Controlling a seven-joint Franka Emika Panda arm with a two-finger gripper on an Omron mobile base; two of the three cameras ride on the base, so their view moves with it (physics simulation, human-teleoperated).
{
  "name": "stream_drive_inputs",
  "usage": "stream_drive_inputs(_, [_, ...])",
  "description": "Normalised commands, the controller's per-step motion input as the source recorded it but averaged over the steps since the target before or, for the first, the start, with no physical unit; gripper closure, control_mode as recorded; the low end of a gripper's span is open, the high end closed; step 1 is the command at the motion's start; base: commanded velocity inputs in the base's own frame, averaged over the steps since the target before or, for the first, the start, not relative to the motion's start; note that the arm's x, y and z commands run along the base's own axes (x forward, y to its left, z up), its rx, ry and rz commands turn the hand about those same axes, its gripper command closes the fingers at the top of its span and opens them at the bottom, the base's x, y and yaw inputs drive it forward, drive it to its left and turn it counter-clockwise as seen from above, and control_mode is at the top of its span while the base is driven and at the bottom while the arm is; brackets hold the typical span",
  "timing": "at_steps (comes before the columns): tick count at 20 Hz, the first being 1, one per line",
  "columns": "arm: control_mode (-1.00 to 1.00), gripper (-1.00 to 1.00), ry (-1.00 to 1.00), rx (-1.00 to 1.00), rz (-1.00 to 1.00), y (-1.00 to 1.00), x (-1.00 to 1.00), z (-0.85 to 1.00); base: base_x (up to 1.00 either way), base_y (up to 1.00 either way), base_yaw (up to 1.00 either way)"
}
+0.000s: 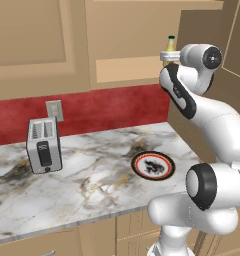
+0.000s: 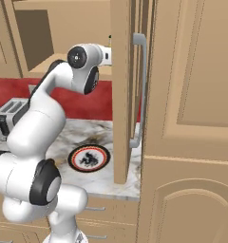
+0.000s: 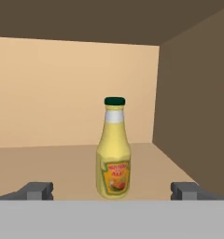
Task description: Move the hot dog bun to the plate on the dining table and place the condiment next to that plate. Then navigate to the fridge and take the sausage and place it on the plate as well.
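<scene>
The condiment (image 3: pixel 113 161), a yellow bottle with a green cap, stands upright on the shelf of an open upper cabinet; its cap also peeks above my wrist (image 1: pixel 170 41). My gripper (image 3: pixel 113 191) is open at the shelf's front edge, level with the bottle's base, one fingertip (image 3: pixel 39 190) on each side and the bottle a little ahead of them, untouched. The plate (image 1: pixel 137 165) (image 2: pixel 74 160), with a red-orange rim, lies bare on a marble counter below. The hot dog bun, sausage, fridge and dining table are out of view.
A steel toaster (image 1: pixel 43 146) (image 2: pixel 3 119) stands at the counter's left by the red backsplash. The open cabinet door (image 2: pixel 120 95) hangs just right of my arm. The cabinet's side wall (image 3: pixel 193 107) is close on the bottle's right. A tall wooden panel (image 2: pixel 192 118) fills the right.
</scene>
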Motion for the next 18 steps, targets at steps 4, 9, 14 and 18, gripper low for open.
stream_drive_inputs(4, [-1.00, -1.00, 0.01, 0.00, -0.01, 0.03, 0.24, 0.00, 0.00, 0.00, 0.00])
stream_drive_inputs(9, [-1.00, -1.00, 0.00, 0.00, 0.00, 0.00, 0.29, 0.00, 0.00, 0.00, 0.00])
stream_drive_inputs(14, [-1.00, -1.00, 0.00, 0.00, 0.00, -0.13, 0.18, 0.00, 0.00, 0.00, 0.00])
stream_drive_inputs(18, [-1.00, -1.00, 0.00, 0.00, 0.00, -0.11, 0.15, 0.00, 0.00, 0.00, 0.00])
